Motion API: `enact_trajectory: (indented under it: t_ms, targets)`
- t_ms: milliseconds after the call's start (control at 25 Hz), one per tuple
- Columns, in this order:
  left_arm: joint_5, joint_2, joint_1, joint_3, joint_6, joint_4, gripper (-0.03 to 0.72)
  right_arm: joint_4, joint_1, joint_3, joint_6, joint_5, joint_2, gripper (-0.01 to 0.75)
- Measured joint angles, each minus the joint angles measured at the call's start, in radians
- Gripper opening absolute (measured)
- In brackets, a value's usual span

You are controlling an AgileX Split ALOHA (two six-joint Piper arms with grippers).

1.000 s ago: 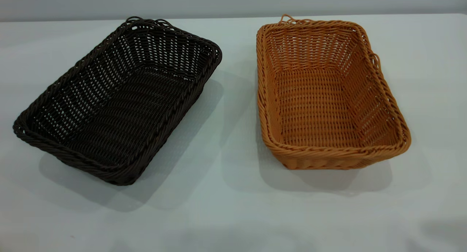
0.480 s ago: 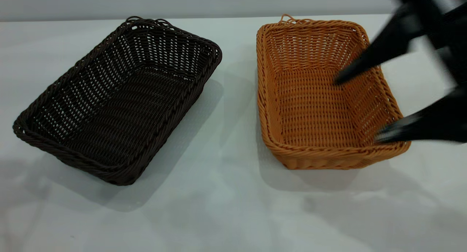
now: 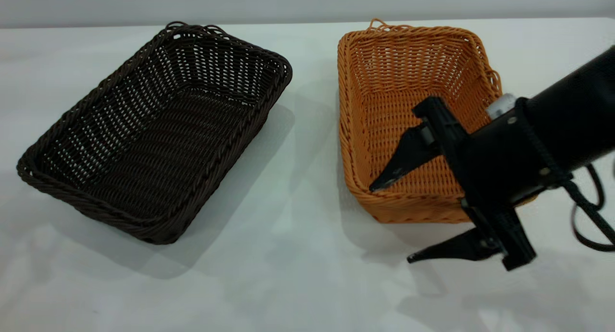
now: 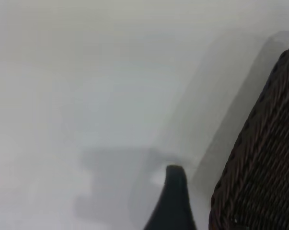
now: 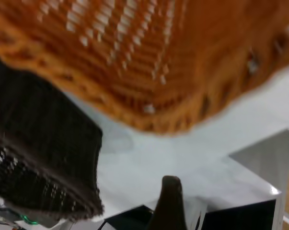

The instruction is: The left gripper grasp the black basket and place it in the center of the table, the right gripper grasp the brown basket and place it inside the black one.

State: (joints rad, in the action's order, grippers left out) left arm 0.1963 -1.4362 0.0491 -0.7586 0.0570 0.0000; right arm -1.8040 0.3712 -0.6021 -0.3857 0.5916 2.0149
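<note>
Two baskets sit apart on the table (image 3: 298,284): one black basket (image 3: 153,130) at left, one brown basket (image 3: 413,120) at right. The right gripper (image 3: 391,224) hangs with jaws spread wide astride the brown basket's near rim, seemingly lining up a grasp; closing on that rim would come next. The left gripper (image 4: 172,201) hovers beside the black basket, jaws' state unclear.
</note>
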Motion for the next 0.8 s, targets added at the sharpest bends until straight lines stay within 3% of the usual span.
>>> enact_trajectory:
  t_ms: [480, 800]
  targets:
    - [0.047, -0.094, 0.000, -0.071, 0.000, 0.000, 0.580, -0.010, 0.007, -0.105, 0.232, -0.211, 0.083, 0.580]
    - [0.178, -0.287, -0.034, -0.244, -0.033, 0.000, 0.580, -0.015, 0.007, -0.151, 0.246, -0.236, 0.118, 0.530]
